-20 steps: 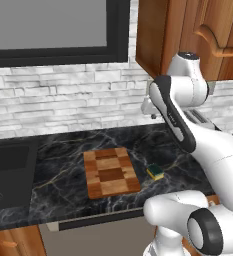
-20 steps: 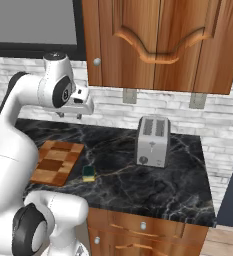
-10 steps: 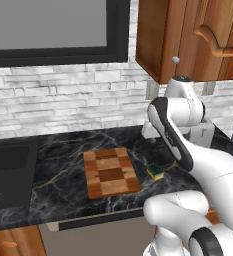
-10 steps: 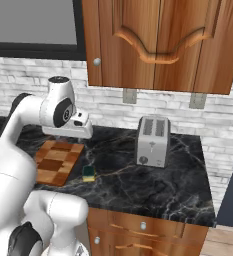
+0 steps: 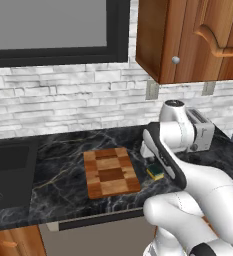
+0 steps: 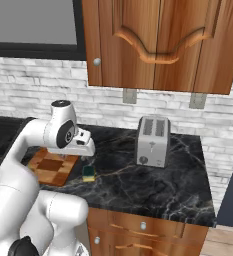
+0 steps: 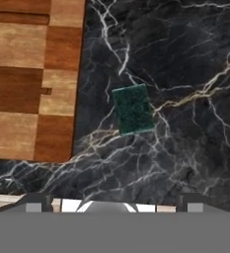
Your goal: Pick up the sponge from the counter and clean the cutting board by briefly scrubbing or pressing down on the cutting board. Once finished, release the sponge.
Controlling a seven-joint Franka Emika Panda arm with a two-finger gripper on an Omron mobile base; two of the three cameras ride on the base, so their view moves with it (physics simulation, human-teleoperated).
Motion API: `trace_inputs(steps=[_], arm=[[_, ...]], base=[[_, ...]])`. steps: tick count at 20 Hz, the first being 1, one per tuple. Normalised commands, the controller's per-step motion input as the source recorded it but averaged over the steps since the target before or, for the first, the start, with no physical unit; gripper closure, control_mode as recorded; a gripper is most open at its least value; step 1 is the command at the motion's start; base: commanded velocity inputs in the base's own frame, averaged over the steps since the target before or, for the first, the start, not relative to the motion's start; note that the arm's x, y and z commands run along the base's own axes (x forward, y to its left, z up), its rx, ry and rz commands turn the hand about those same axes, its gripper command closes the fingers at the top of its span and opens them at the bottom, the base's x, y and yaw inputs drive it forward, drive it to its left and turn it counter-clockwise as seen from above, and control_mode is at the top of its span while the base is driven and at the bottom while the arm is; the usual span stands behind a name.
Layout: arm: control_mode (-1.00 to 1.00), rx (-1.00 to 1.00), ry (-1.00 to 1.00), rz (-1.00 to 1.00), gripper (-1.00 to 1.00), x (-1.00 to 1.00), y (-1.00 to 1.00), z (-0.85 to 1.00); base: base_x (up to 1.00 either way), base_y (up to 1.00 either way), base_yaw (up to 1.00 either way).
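The sponge (image 5: 155,172) lies green side up on the black marble counter (image 5: 63,175), just right of the checkered wooden cutting board (image 5: 111,172). From the right, the sponge (image 6: 89,173) sits close to the board (image 6: 53,167), with my gripper (image 6: 89,154) hanging a short way above it, pointing down. Looking along the hand, the sponge (image 7: 133,109) is near the centre, the board (image 7: 30,79) at upper left. The gripper (image 7: 114,206) is open, its fingertips (image 7: 33,207) far apart and holding nothing.
A silver toaster (image 6: 153,141) stands on the counter to the right, near the wall. A dark sink (image 5: 5,167) is set in at the far left. Wooden wall cabinets (image 6: 153,45) hang above the toaster. The counter's front edge (image 5: 98,219) runs just before the board.
The arm has swung down from up near the cabinets, bringing the hand low over the counter above the sponge. Sponge and board have not moved.
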Motion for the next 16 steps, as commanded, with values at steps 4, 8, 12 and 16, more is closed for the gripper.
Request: trace_inputs(steps=[4,8,12,16], arm=[[-1.0,0.0,0.04,0.01,-1.0,0.29,-0.1,-0.31],[-1.0,0.0,0.06,0.02,-1.0,0.36,-0.07,-0.39],[-1.0,0.0,0.08,0.02,-1.0,0.4,0.0,-0.33],[-1.0,0.0,0.04,0.02,-1.0,0.35,-0.01,-0.37]], base=[[0.0,0.0,0.0],[0.0,0.0,0.0],[0.0,0.0,0.0],[0.0,0.0,0.0]])
